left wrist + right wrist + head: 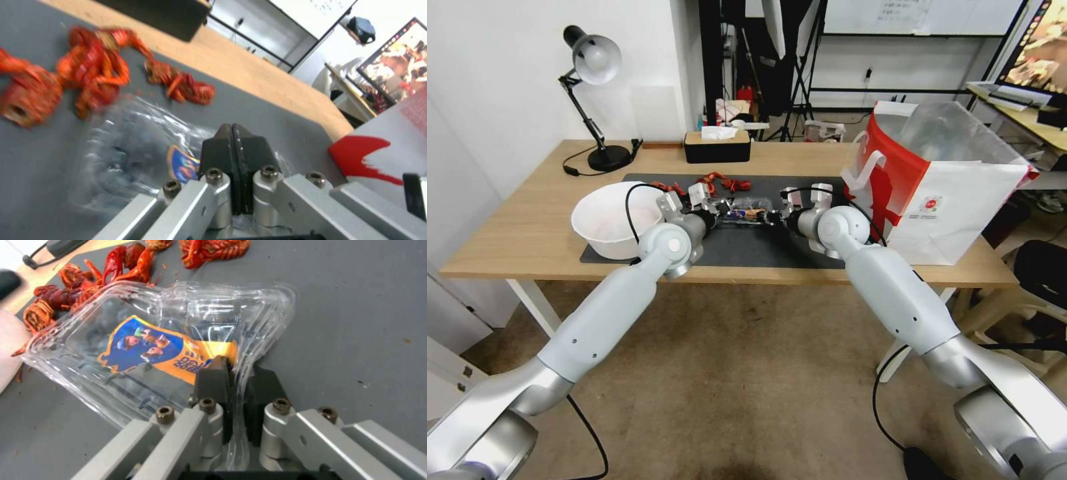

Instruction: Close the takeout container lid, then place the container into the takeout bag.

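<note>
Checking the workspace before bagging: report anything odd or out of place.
Red crayfish lie loose on the dark mat behind the takeout container, not in the white bowl. The right tool pinches the container's rim, visibly buckling the clear plastic.

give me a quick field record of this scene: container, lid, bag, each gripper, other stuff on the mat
container: takeout container, clear clamshell on the dark mat
lid: lid with orange-blue sticker facing up
bag: takeout bag upright, open, on the robot's right
left gripper: left gripper shut, at the container's edge
right gripper: right gripper clamped on the container's rim
other: crayfish, white bowl
</note>
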Available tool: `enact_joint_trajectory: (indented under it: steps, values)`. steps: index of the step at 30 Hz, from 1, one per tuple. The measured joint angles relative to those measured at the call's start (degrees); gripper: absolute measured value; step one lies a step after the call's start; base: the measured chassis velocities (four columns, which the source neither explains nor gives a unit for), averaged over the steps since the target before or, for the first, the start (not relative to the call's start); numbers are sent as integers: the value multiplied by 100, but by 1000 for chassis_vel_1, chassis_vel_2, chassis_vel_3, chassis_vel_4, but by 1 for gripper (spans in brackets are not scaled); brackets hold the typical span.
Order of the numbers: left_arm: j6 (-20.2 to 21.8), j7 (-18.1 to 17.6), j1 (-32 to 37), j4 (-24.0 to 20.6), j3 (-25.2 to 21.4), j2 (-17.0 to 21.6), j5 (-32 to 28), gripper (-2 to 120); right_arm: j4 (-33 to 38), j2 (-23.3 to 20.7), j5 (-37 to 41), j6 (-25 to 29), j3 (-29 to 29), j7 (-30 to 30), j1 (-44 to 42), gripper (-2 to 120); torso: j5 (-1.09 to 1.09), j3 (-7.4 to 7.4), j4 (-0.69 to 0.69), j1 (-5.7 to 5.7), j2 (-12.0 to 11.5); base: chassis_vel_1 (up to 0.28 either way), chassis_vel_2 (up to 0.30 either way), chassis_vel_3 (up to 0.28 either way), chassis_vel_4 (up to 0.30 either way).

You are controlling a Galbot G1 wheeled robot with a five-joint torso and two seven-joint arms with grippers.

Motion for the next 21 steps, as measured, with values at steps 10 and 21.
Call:
enact_joint_trajectory:
  steps: [10, 21]
  values:
    - [-126, 120, 503, -926, -546, 654, 124, 0, 115, -124, 71, -1, 90, 76, -45, 3, -1, 2, -4, 1, -1, 0, 0, 0, 0]
    - [-437, 325, 1613, -1914, -1198, 1284, 1089, 17, 242, -154, 193, -28, 240, 125, -27, 3, -1, 1, -4, 1, -1, 0, 0, 0, 0]
